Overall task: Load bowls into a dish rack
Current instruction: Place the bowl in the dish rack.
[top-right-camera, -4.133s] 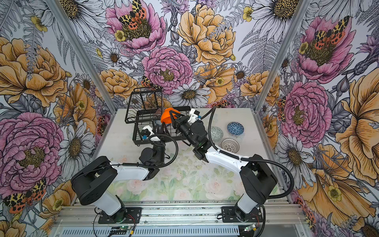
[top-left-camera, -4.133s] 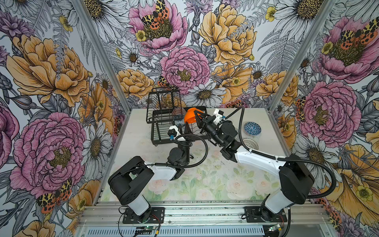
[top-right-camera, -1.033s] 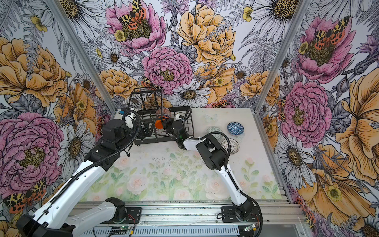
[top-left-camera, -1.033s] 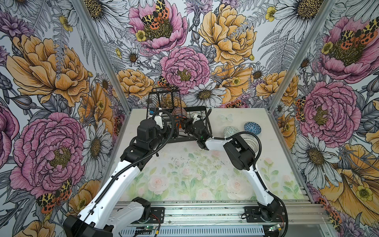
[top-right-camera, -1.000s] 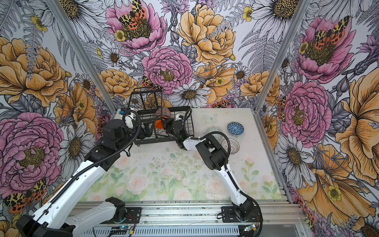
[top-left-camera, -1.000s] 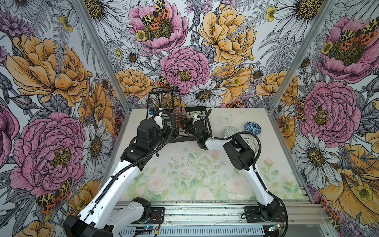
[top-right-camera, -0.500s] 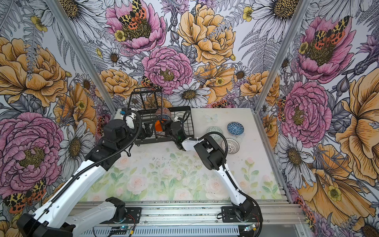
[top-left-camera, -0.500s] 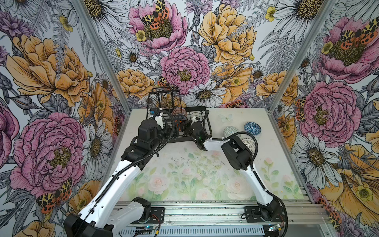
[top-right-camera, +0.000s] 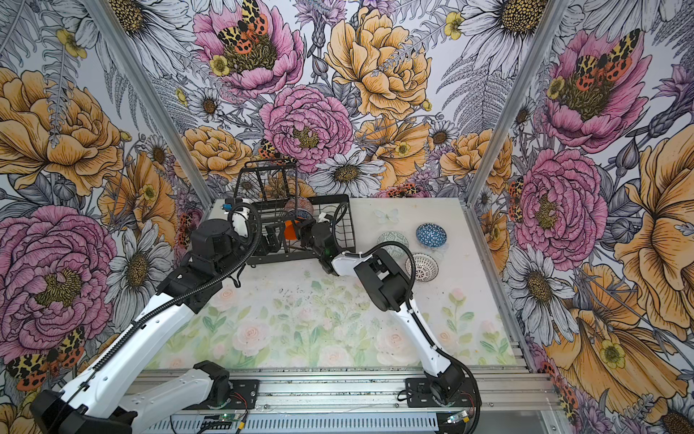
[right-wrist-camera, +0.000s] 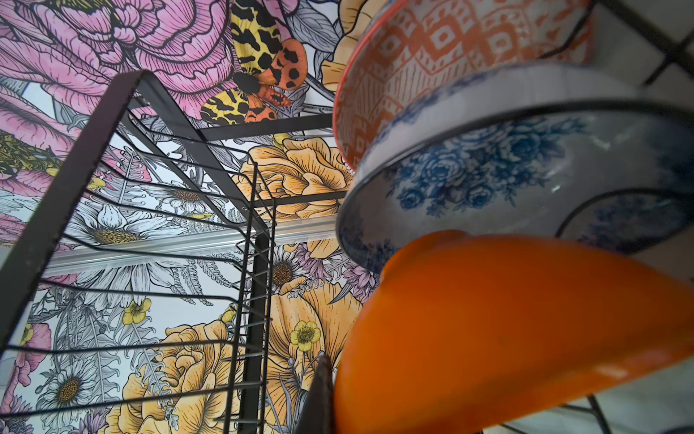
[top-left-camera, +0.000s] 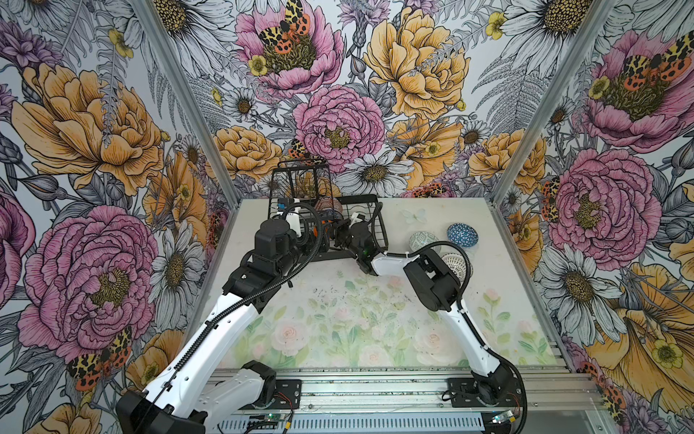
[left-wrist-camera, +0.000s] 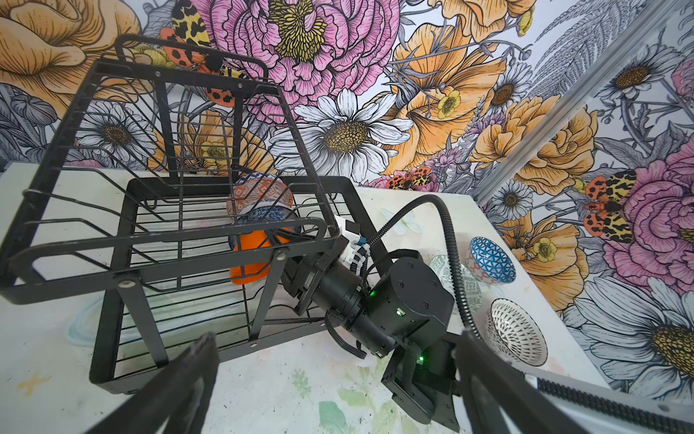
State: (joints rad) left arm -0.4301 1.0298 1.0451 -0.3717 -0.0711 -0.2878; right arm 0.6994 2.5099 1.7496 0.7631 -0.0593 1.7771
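The black wire dish rack [top-left-camera: 376, 210] stands at the back of the table. In its low tray, the orange-white bowl [top-left-camera: 326, 206] and the blue-white floral bowl [right-wrist-camera: 488, 176] stand on edge. The plain orange bowl [top-right-camera: 290, 230] stands just in front of them. My right gripper [top-right-camera: 302, 231] is shut on its rim, with one finger [right-wrist-camera: 319, 394] showing beside the bowl [right-wrist-camera: 507, 338]. My left gripper [left-wrist-camera: 338, 375] is wide open at the rack's near left corner, with nothing between its fingers [left-wrist-camera: 202, 360].
Three bowls lie on the table right of the rack: pale green-grey [top-left-camera: 423, 239], dark blue geometric [top-left-camera: 462, 235] and black-white lattice [top-left-camera: 454, 261]. The raised basket tier [left-wrist-camera: 180, 124] overhangs the tray. The right arm's elbow [top-left-camera: 432, 280] sits low beside those bowls.
Four seconds ago the right gripper held the orange bowl in front of the rack; it now holds it inside the tray. The left arm has reached to the rack. Over the last second, hardly any motion.
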